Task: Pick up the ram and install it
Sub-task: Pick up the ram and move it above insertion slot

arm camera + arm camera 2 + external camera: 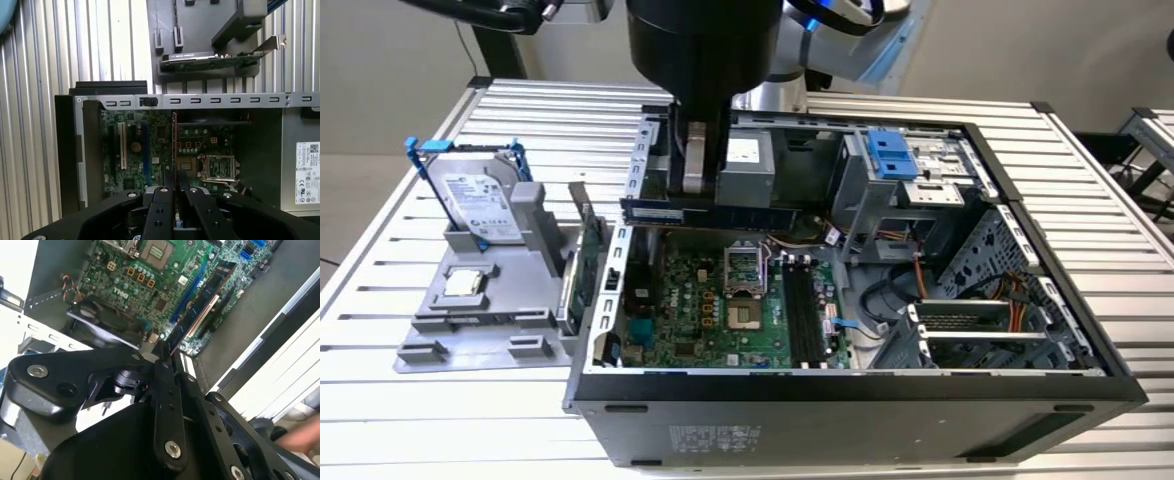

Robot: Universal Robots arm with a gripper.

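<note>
Dark-blue ram [747,216] clamped in gripper [700,193] over motherboard [694,300]; should stay level and line up lengthwise with black slots [803,310].

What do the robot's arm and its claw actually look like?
The arm ends in a thick black cylinder, with light-blue joint caps behind it. Black cables loop beside it. The matte black gripper has jointed link fingers studded with silver screw heads.

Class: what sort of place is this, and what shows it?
Likely a robot computer-assembly test bench: an open computer case on a slatted metal table, the gripper holding the ram.
</note>
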